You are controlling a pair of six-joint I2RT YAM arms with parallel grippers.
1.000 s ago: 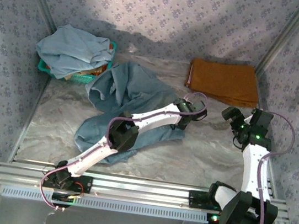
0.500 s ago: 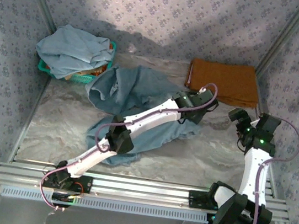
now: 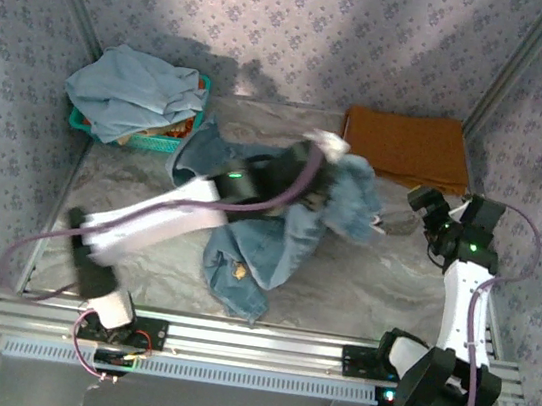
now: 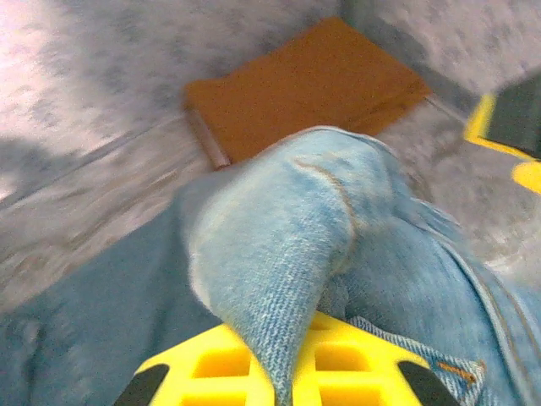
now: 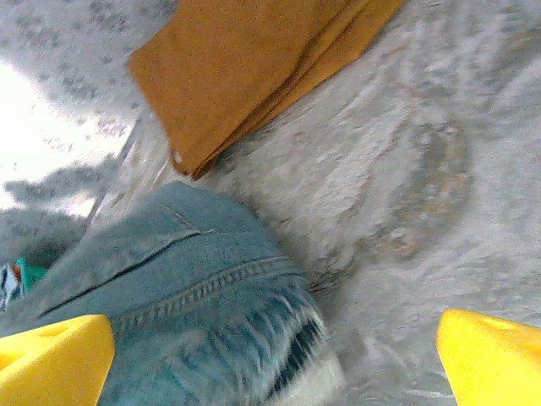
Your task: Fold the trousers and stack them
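the left gripper [image 4: 283, 374] is clamped on a fold of the blue jeans [image 3: 267, 248], which hang bunched from it over the middle of the table [image 3: 381, 284], while the right gripper [image 5: 270, 355] hovers just beside them, fingers spread wide and empty. the denim looks heavy, limp and grippy, so it would likely sag from one hold and is better taken at the waistband corners. a folded orange pair [image 3: 405, 146] lies in the far right corner.

No text, label, brand or number can be read anywhere (the jeans [image 4: 287, 228] are blurred).
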